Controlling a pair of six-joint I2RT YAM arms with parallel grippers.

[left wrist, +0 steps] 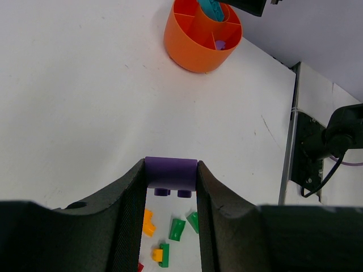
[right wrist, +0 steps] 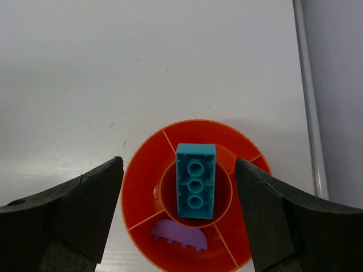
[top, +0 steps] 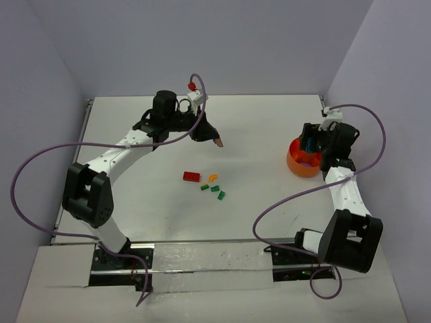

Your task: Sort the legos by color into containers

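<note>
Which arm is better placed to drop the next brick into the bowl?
Left. The left gripper clamps a purple brick, with the orange bowl ahead. The right gripper hangs open and empty over that bowl.

The orange bowl (right wrist: 139, 190), teal brick (right wrist: 195, 181) and purple brick (left wrist: 171, 173) look smooth plastic, the table (top: 269, 134) matt.

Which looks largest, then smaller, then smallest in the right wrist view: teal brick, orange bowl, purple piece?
1. orange bowl
2. teal brick
3. purple piece
The brick may sit nearer the camera than the purple piece, so their true sizes stay unsure.
</note>
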